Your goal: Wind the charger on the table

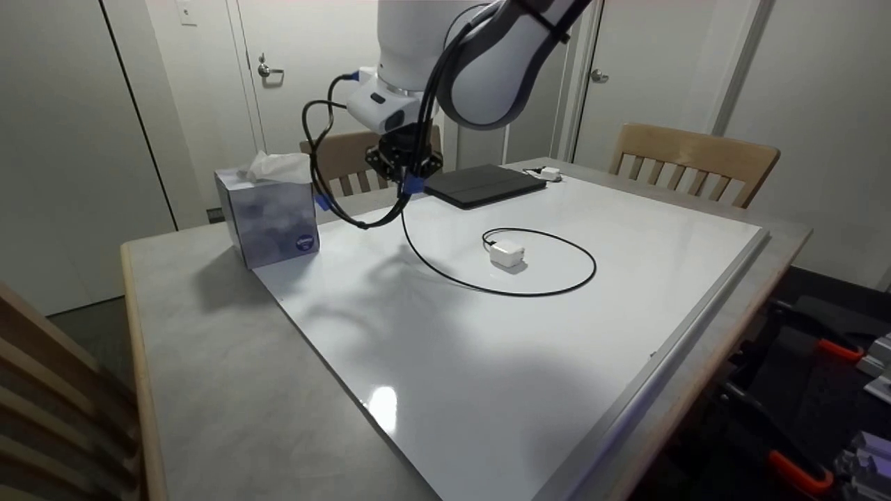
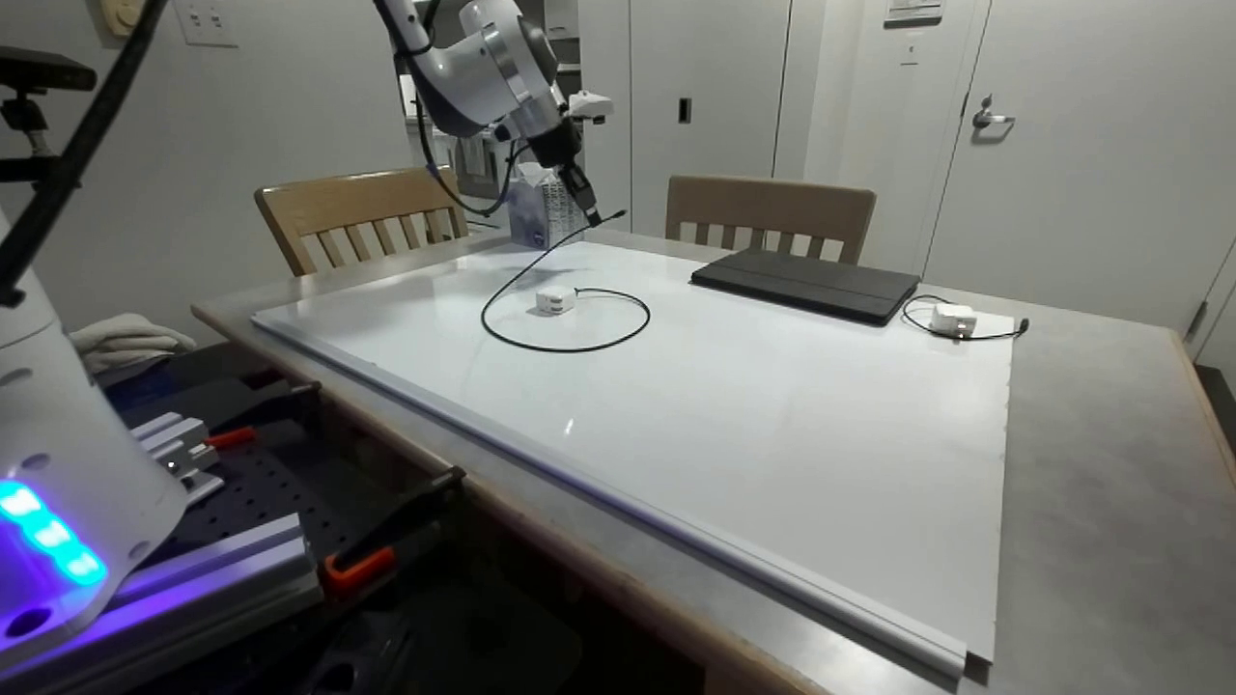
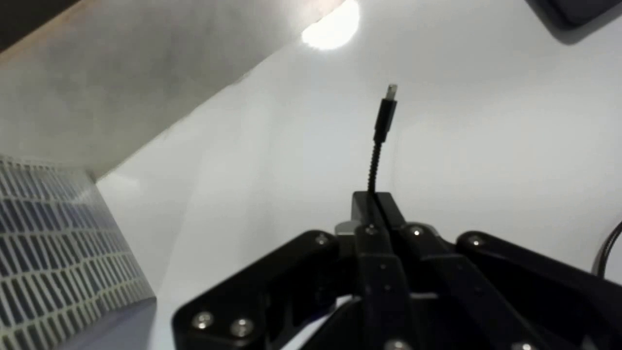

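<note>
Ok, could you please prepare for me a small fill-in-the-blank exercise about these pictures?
Between the charger cable and its plug block, the claw holds the ____.
The charger cable's colour is ____.
Tissue sticks out at the ____ of the tissue box.
With the extra block beside the dark slab, white plug blocks number ____.
Missing words: cable; black; top; two.

Home or office, unclear which, wooden chairs around a table, lever-handled doors
</note>
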Robot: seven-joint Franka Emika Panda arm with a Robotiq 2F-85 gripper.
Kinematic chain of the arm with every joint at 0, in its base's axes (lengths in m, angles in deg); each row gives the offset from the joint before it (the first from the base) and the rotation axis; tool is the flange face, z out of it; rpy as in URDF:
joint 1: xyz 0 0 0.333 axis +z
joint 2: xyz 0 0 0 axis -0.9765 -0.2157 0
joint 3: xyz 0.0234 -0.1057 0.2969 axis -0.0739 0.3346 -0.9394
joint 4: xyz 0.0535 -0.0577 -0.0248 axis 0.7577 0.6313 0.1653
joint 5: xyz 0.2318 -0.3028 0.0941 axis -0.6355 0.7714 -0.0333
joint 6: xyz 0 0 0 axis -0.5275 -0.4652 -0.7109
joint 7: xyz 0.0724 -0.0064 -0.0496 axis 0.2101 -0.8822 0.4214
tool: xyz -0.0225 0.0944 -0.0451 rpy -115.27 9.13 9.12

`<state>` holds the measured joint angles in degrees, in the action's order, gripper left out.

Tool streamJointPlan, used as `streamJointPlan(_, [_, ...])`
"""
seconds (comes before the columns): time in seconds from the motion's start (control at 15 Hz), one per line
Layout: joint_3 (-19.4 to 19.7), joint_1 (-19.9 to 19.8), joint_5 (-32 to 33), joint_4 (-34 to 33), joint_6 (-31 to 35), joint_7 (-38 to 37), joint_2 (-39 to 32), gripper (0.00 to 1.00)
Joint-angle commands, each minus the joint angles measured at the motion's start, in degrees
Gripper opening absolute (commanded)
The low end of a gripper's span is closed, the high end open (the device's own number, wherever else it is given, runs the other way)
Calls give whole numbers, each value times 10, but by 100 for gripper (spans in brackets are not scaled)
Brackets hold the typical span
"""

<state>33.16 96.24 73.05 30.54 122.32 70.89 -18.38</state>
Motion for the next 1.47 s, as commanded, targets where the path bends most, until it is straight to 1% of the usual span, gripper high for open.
streamJointPlan(0.0, [44, 8, 70, -15, -17, -138, 0, 1])
streamJointPlan(0.13, [60, 6, 121, -2, -47, -223, 9, 1])
streamJointPlan(0.27, [56, -7, 159, 19, -82, -305, 22, 1])
streamJointPlan(0.33, [18, -36, 162, -10, -70, -264, 4, 3])
streamJointPlan(0.4, [17, -40, 175, -7, -82, -292, 5, 3])
streamJointPlan(0.67, [17, -42, 177, -3, -89, -307, 8, 3])
streamJointPlan(0.73, [17, -42, 177, -3, -89, -307, 8, 1])
streamJointPlan(0.87, [20, -36, 179, -1, -133, -374, 10, 1])
streamJointPlan(1.13, [2, -53, 189, 32, -172, -482, 29, 1])
streamJointPlan(1.4, [-32, -79, 143, 63, -239, -573, 38, 1])
